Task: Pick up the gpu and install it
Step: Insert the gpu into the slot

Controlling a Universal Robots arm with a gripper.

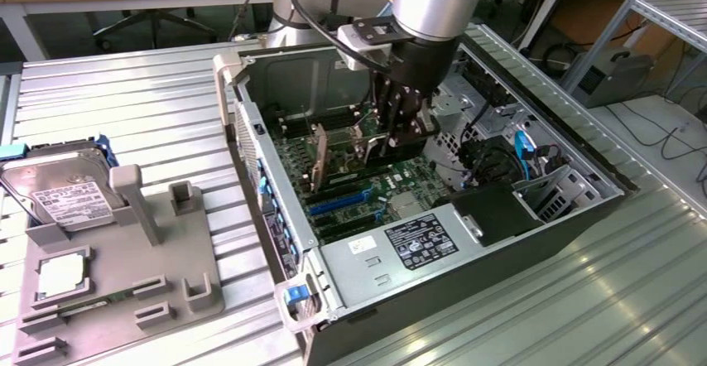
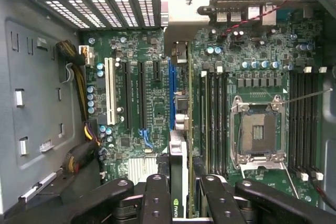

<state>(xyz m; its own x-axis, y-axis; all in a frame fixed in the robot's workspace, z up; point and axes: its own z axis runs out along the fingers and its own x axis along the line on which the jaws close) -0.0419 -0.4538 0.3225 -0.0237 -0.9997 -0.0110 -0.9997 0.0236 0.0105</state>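
Note:
The gpu (image 2: 178,153) is a thin card seen edge-on in the wrist view, with a logo on its edge and a silver bracket (image 2: 178,19) at its far end toward the case's rear slots. My gripper (image 2: 181,187) is shut on it, one black finger on each face. The card hangs just above the green motherboard (image 2: 152,103), running along the long blue slot (image 2: 171,90). In the exterior view my gripper (image 1: 389,144) reaches down into the open computer case (image 1: 365,254), with the gpu (image 1: 331,161) standing upright beneath it, toward the rear wall.
An open CPU socket (image 2: 257,132) and dark memory slots (image 2: 215,119) lie beside the card. A white slot (image 2: 110,90) and yellow-black cables (image 2: 79,82) sit on the other side. Outside the case, a grey fixture (image 1: 122,275) holds a hard drive (image 1: 66,192) and a square chip (image 1: 61,276).

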